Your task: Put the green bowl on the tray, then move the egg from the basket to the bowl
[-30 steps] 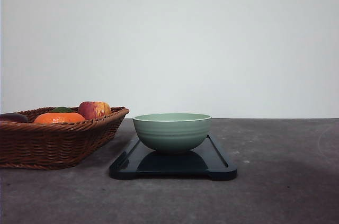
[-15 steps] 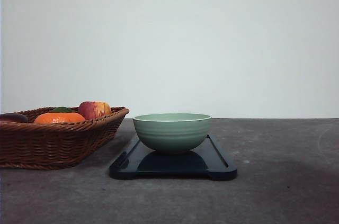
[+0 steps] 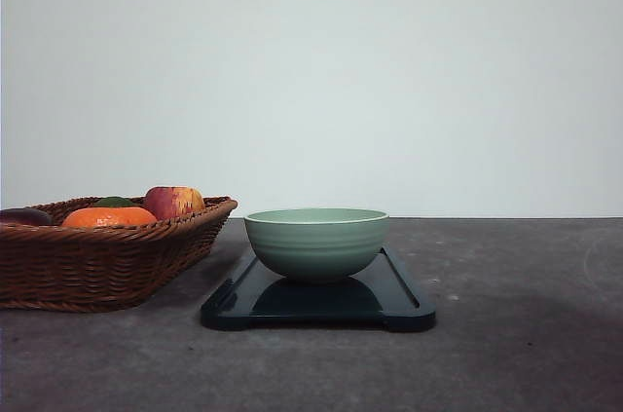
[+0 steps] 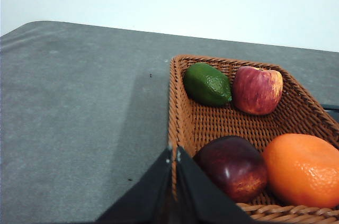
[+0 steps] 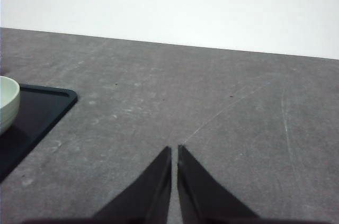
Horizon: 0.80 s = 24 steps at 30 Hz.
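Meanwhile, left gripper (image 4: 174, 154) fingers meet over the basket (image 4: 185, 123) rim.

The front camera sits low, near table height, facing the wall side-on to the tray (image 3: 399, 300), bowl (image 3: 316, 242) and basket (image 3: 97, 256). The left wrist camera looks down closely into that same basket (image 4: 212, 123). The right wrist camera faces bare table (image 5: 212, 113), sharing the tray corner (image 5: 47, 105) and bowl edge (image 5: 8, 102).
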Tool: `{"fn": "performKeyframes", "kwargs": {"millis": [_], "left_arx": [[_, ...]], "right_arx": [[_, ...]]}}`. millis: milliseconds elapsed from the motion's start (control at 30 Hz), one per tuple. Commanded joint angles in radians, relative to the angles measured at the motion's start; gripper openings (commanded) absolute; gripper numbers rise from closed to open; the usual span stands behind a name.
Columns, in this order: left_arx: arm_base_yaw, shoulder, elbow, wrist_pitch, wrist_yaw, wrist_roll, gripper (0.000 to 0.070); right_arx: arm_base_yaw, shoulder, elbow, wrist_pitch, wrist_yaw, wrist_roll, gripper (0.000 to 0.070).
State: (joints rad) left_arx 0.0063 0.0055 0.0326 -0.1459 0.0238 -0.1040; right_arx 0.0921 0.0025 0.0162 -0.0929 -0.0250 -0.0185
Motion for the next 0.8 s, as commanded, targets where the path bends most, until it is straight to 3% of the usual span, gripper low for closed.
{"fn": "performKeyframes", "kwargs": {"millis": [0, 767], "left_arx": [[0.000, -0.002, -0.018, 0.011, -0.002, 0.006, 0.0000], [0.000, -0.002, -0.018, 0.011, -0.002, 0.006, 0.0000]], "right_arx": [[0.001, 0.001, -0.004, 0.011, 0.000, 0.014, 0.0013], [0.001, 0.001, -0.004, 0.011, 0.000, 0.014, 0.0013]]}}
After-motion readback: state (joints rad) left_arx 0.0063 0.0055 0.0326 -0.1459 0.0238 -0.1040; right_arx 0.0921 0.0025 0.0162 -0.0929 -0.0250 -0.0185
